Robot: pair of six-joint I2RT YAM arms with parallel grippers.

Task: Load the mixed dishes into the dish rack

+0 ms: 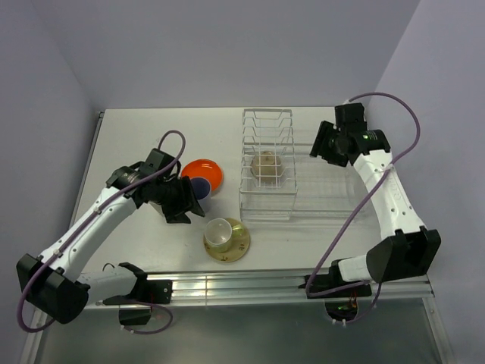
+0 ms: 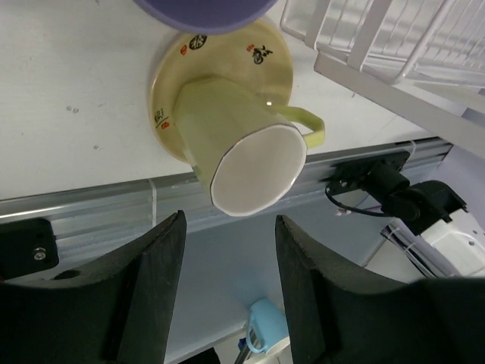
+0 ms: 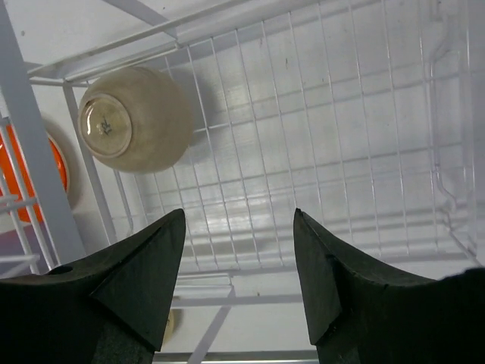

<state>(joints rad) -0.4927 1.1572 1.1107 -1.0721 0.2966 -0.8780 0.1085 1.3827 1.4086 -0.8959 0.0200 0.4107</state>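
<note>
- Dishes are split between the table [image 1: 136, 136] and the dish rack [image 1: 267, 163]. The rack stands at the middle of the table, with its upright plate slots on the left side and its basket section on the right side.
- Inside the rack sits one tan cup [image 3: 136, 121]. It is upside down, with its marked foot facing the right wrist camera, and it rests on the wire floor near a corner post.
- The orange plate [image 1: 203, 173] lies flat on the table, just left of the rack.
- The lavender cup [image 1: 201, 187] is at the plate's near edge. Whether it stands on the plate or only touches it, I cannot tell.
- The cream-yellow saucer [image 2: 261, 57] lies nearer the arms. It carries the pale yellow-green cup [image 2: 227, 129], whose handle points toward the rack side.
- The left gripper [image 2: 227, 280] hangs over the table, just beside the lavender cup and above the saucer. Its fingers [image 2: 151, 288] are spread wide with nothing between them — the yellow-green cup shows through the gap but is not touched.
- The right gripper [image 3: 239, 280] hovers over the right side of the rack and looks down into the basket. Its fingers [image 3: 129, 296] are also wide apart and empty — clear of the wires and well away from the tan cup.
</note>
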